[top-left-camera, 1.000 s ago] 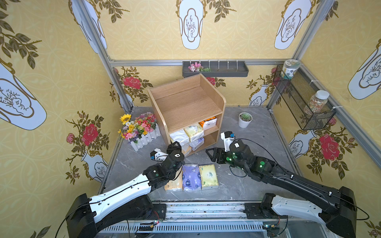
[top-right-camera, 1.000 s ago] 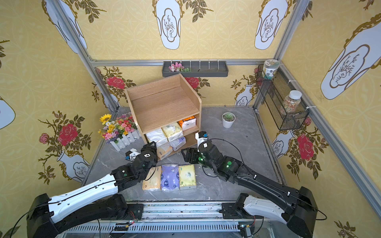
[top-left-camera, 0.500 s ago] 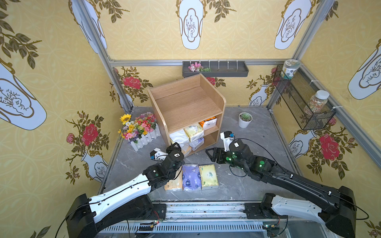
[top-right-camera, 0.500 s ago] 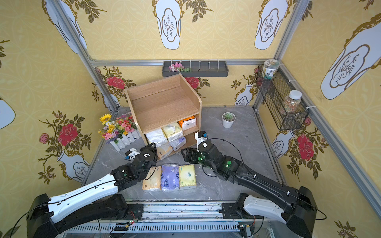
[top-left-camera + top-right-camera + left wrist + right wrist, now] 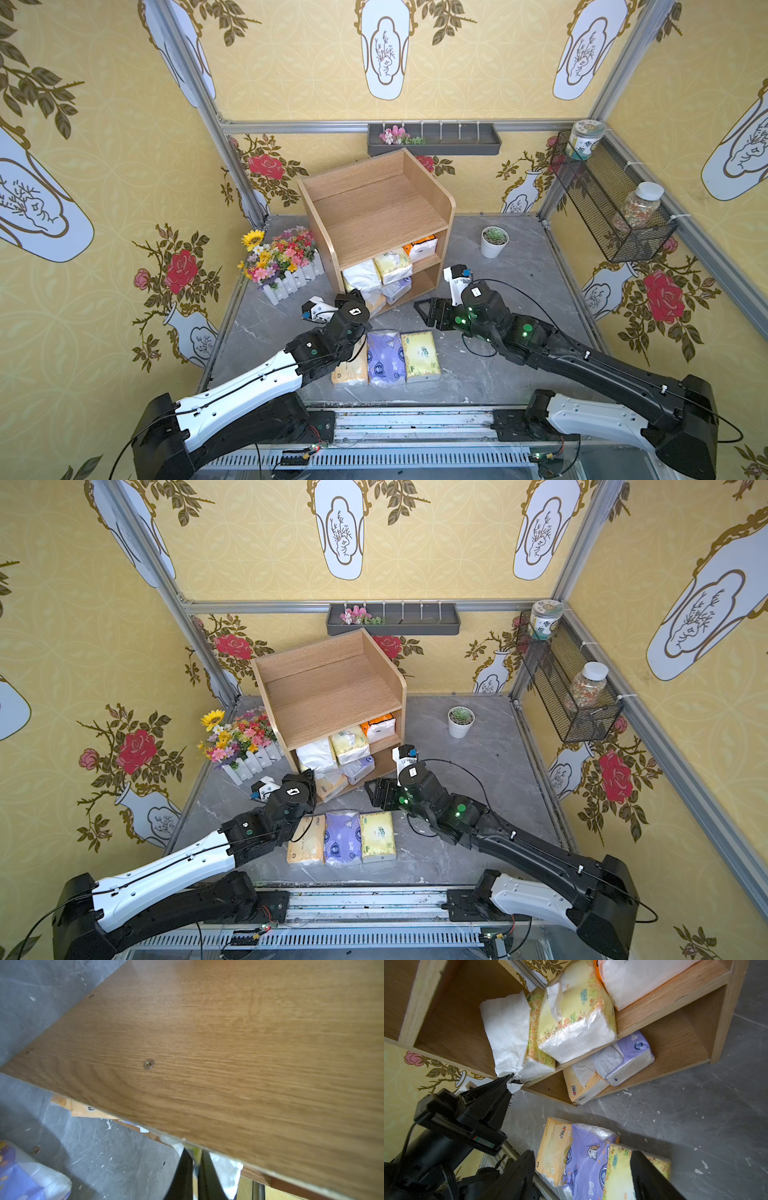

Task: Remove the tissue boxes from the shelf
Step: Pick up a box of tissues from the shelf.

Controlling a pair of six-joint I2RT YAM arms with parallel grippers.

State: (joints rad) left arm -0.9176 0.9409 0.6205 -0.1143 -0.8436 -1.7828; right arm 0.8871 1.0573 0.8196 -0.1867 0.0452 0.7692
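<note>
The wooden shelf stands mid-table. Its middle tier holds a pale yellow tissue box under a loose white tissue, a second yellow one and an orange-and-white one. Tan and lavender boxes lie on the lower tier. On the table in front lie tan, lavender and yellow boxes. My left gripper is shut on the wrapper corner of the leftmost middle-tier box. My right gripper hangs open above the table boxes.
A flower arrangement in a white fence sits left of the shelf, a potted succulent to its right. A grey wall tray hangs behind, and a wire basket with jars is on the right wall.
My left gripper has closed its jaws on the wrapper corner at the middle tier's left end. Both arms have stayed nearly still.
</note>
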